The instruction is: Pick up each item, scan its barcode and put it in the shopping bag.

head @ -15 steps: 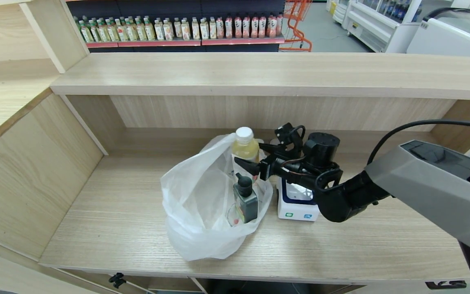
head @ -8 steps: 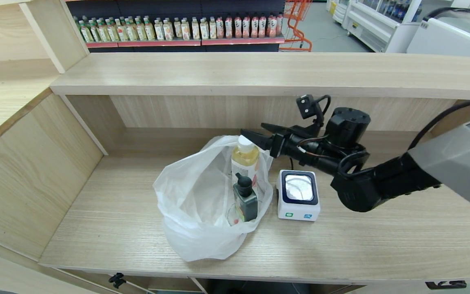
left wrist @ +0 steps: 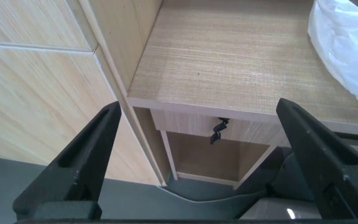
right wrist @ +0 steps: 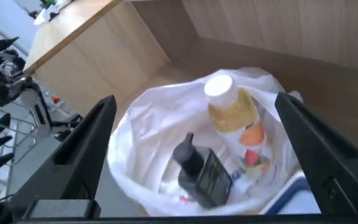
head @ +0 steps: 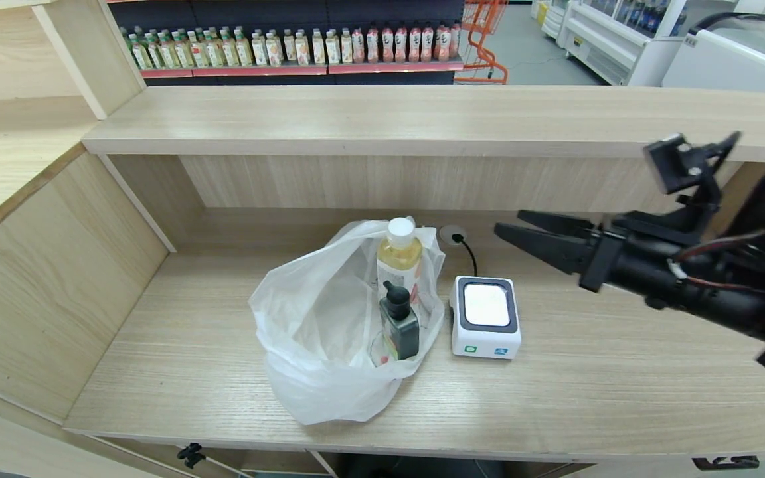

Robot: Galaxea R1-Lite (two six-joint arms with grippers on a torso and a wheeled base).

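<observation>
Two items bagged – get right arm clear w/o snagging

Bag sits mid-desk, mouth open upward. Inside: bottle w/ white cap stands at the bag's far-right side. Pump bottle is just near of it; can't tell if they touch. Scanner is on the desk just right of the bag, its cable running to the far side. Right tool hangs above the desk, right of & farther than the scanner and well apart from the bag. Its fingers are spread, nothing betw. them. Left tool is by the near-left desk edge, also spread & empty.

Judgement: no loose items visible on the desk, so task looks approx done. Step in hand is prob. getting the right arm clear. To do it well:
- hold the tool high & go right/near, not across the bag rim or cable
- thin film snags easily, & a tug could tip the tall bottle
- leave fingers spread; no reason to shut them near the bag
</observation>
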